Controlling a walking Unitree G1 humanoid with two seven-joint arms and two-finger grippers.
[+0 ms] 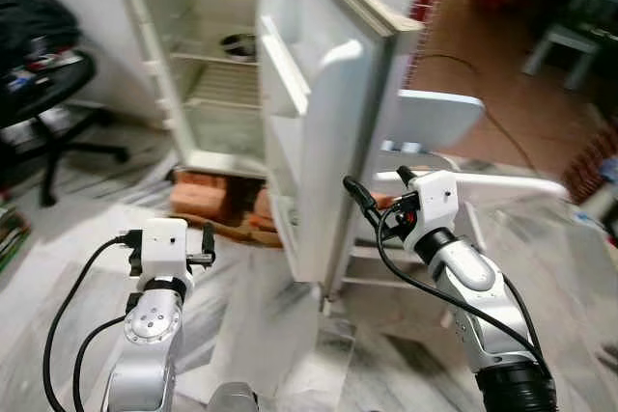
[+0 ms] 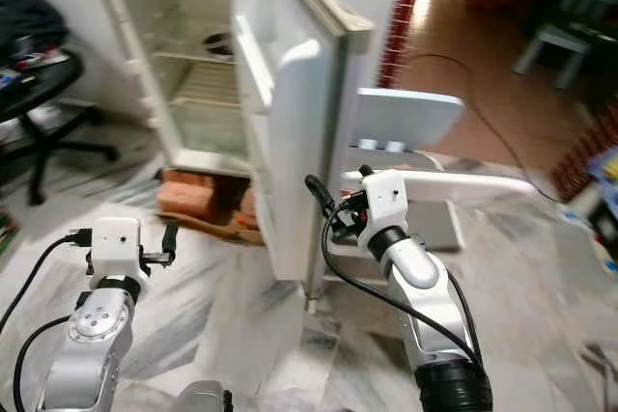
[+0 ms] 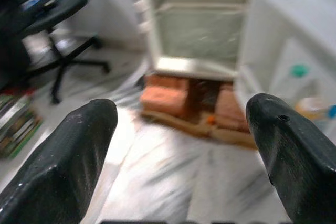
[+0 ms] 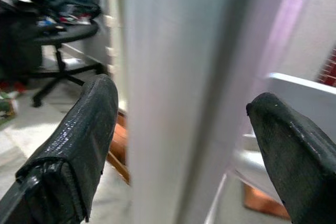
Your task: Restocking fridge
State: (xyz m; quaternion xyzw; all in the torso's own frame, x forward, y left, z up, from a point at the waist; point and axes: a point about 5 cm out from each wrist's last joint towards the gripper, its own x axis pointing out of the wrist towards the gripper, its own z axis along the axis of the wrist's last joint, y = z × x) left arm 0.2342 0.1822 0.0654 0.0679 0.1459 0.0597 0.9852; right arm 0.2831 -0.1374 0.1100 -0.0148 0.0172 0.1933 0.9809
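Observation:
A white fridge [image 1: 217, 74] stands open ahead, its wire shelves nearly bare apart from a metal bowl [image 1: 238, 44]. Its door [image 1: 328, 123] swings out toward me. My right gripper [image 1: 379, 180] is open at the door's free edge, and in the right wrist view that edge [image 4: 178, 103] runs between the two fingers. Whether they touch it I cannot tell. Lower left, my left gripper [image 3: 184, 145] is open, holds nothing and points at the fridge's base. Blurred bottles [image 3: 296, 82] stand in the door's lower shelf.
The fridge rests on red bricks [image 1: 203, 195]. To the left is a black office chair [image 1: 58, 113] piled with things, with books [image 3: 18, 129] on the floor near it. Behind the door stands a white plastic chair [image 1: 435, 118]. The floor is marble.

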